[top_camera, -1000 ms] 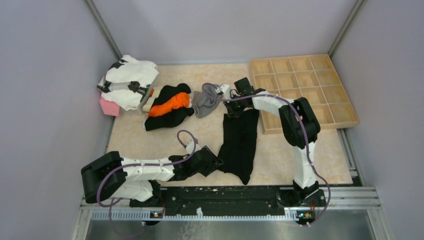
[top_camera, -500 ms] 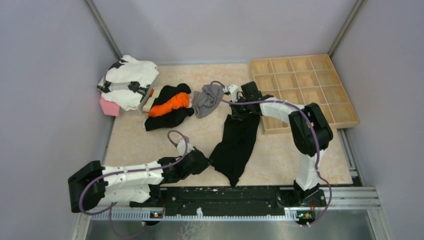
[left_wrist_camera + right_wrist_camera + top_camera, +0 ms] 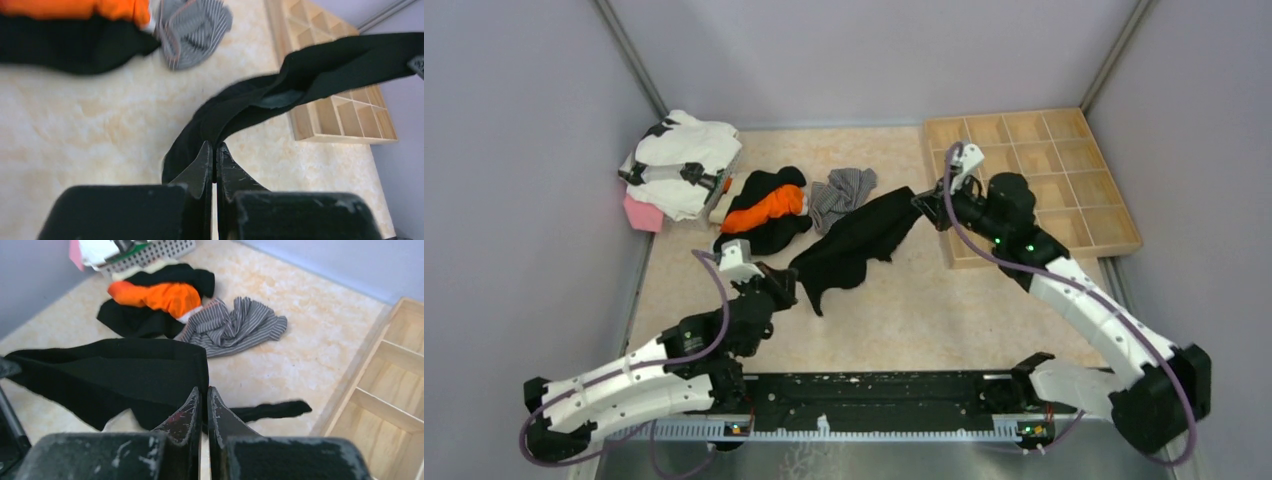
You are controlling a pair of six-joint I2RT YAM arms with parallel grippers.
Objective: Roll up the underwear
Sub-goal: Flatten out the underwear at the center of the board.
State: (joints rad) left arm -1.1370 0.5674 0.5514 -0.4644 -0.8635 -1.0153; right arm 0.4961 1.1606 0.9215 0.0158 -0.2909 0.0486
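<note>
The bench (image 3: 984,320) carries all the clothing, and none of it looks rolled yet. At its far right corner sits a wooden tray (image 3: 1104,250) of square compartments. No roll shows in any compartment in view, so the storing, if that is where rolls go, has not begun. At the far left corner a basket (image 3: 679,160) holds white clothes. Just beside it, toward the middle of the far edge, lies a heap (image 3: 764,215) of black and orange cloth.

The black underwear (image 3: 854,240) is the piece being worked. It hangs off the bench as a slack band between the two arms, over the middle and slanting from the left side up toward the tray. One loose end dangles near the left gripper (image 3: 786,288). That gripper is clenched on one end of the cloth, which comes straight out from between its jaws in the wrist view. The right gripper (image 3: 924,205) is clamped on the other end, near the tray's left rim.

The grey underwear (image 3: 839,195) lies crumpled and apart from both grippers near the far edge, between the heap and the tray.

Judged from this, the task is at an early stage. The black piece has to be laid flat and rolled, then the grey one has to be picked up, spread and rolled.
</note>
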